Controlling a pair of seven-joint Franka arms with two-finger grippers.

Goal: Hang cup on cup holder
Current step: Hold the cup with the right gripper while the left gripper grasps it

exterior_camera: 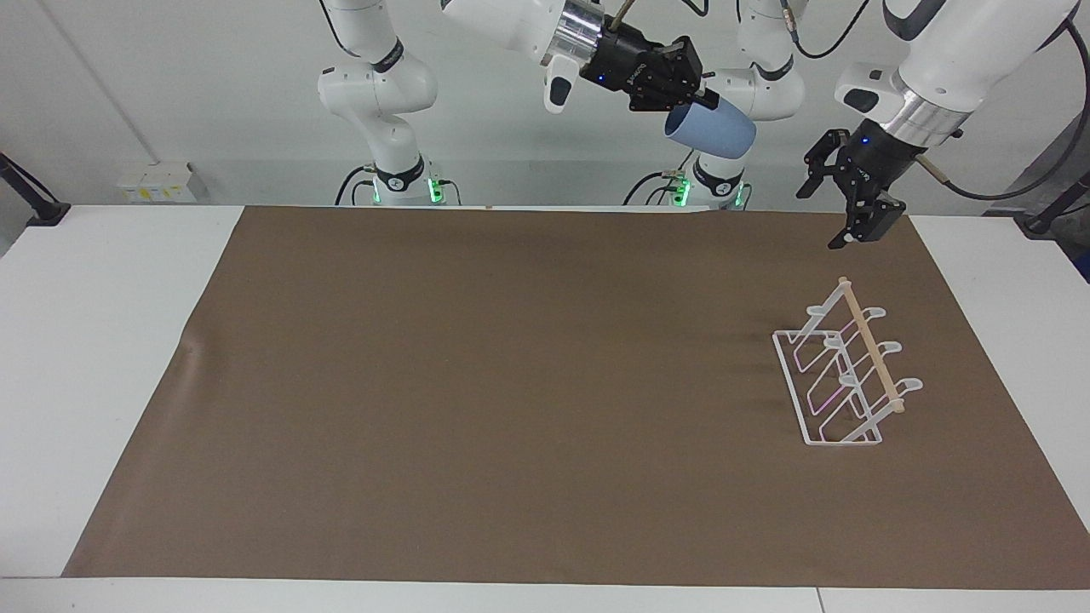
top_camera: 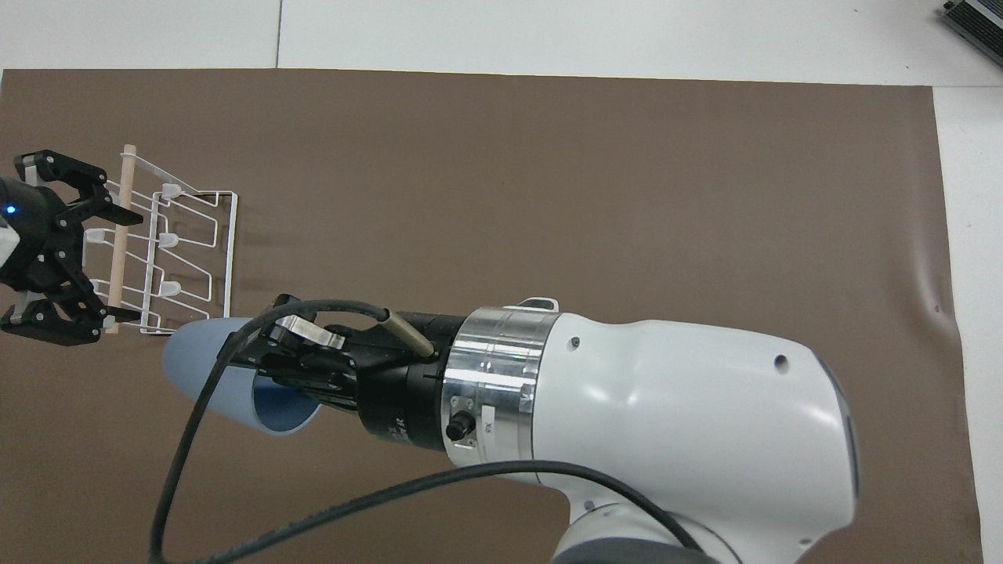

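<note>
My right gripper [exterior_camera: 690, 89] is shut on the rim of the light-blue cup [exterior_camera: 711, 128] and holds it high in the air, tilted on its side, over the brown mat toward the left arm's end. In the overhead view the cup [top_camera: 211, 368] in the right gripper [top_camera: 274, 352] appears just beside the cup holder [top_camera: 188, 243]. The white wire cup holder [exterior_camera: 843, 375] with its wooden rod stands on the mat at the left arm's end, with nothing on its prongs. My left gripper [exterior_camera: 862, 223] is open and empty, raised well above the mat by the holder, and its fingers [top_camera: 117, 215] overlap the rod from above.
A brown mat [exterior_camera: 511, 383] covers most of the white table [exterior_camera: 102, 340]. A small wrinkle [exterior_camera: 192, 349] lies at the mat's edge toward the right arm's end.
</note>
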